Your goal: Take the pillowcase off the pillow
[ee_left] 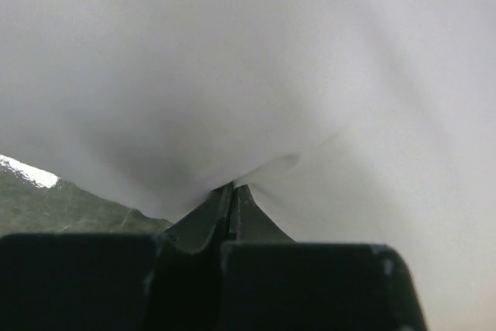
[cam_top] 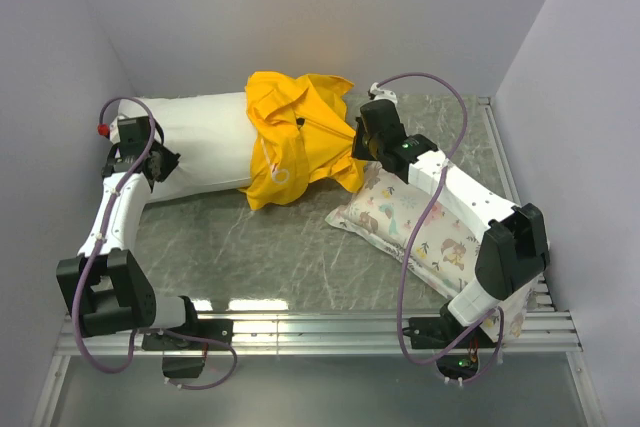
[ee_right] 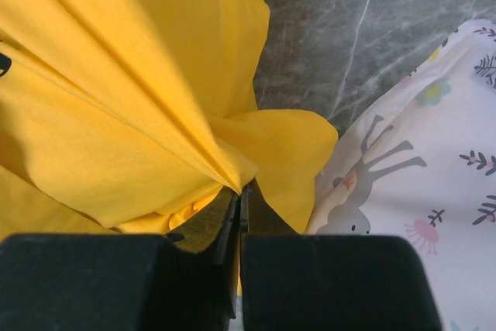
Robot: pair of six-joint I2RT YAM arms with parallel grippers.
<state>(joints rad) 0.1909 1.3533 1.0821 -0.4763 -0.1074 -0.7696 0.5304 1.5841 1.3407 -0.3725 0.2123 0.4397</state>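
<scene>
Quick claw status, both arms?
Left claw: closed, pinching the plain white pillow.
Right claw: closed on the yellow pillowcase.

We see the grey marbled bench (cam_top: 260, 247) carrying a plump plain white pillow (cam_top: 205, 142), a bunched yellow pillowcase (cam_top: 300, 132) and a pastel-printed white pillow (cam_top: 383, 217).

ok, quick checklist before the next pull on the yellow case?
1. Left gripper shut on the pillow: ok, white fabric pinched.
2. Right gripper shut on the pillowcase: ok, yellow fold pinched.
3. Pillowcase off the pillow: not ok, bunched around the end opposite the left gripper.
4. Pull path clear: not ok, printed pillow lies under the right arm.
5. Case opening free of snags: cannot tell, hidden in folds.
</scene>
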